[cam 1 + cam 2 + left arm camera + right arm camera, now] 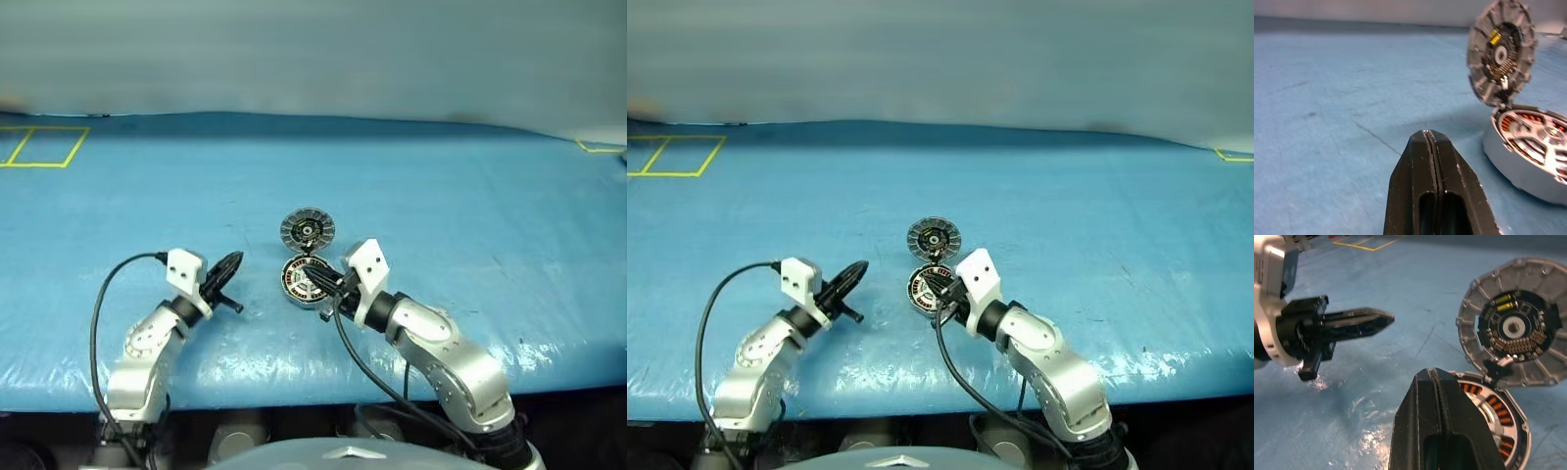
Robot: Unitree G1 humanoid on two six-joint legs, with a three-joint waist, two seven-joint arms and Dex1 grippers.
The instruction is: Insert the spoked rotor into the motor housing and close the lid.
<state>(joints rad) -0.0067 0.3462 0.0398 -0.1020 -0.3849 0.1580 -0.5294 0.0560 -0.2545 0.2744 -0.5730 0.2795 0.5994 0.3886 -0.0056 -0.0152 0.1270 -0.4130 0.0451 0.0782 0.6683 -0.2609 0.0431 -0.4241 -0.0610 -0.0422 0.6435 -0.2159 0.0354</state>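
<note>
The motor housing sits on the blue table, with copper windings showing inside. Silvery spokes and a hub lie across those windings, which looks like the spoked rotor seated in it. The lid stands tipped up from the housing's far edge, its segmented inner face towards me. My right gripper is shut and empty, its tips over the housing's near side; I cannot tell whether they touch it. To the housing's left, apart from it, my left gripper is shut on nothing and points forward, past the housing.
Blue sheeting covers the whole table and is glossy near the front edge. Yellow tape marks lie at the far left and far right. A black cable loops from my left wrist.
</note>
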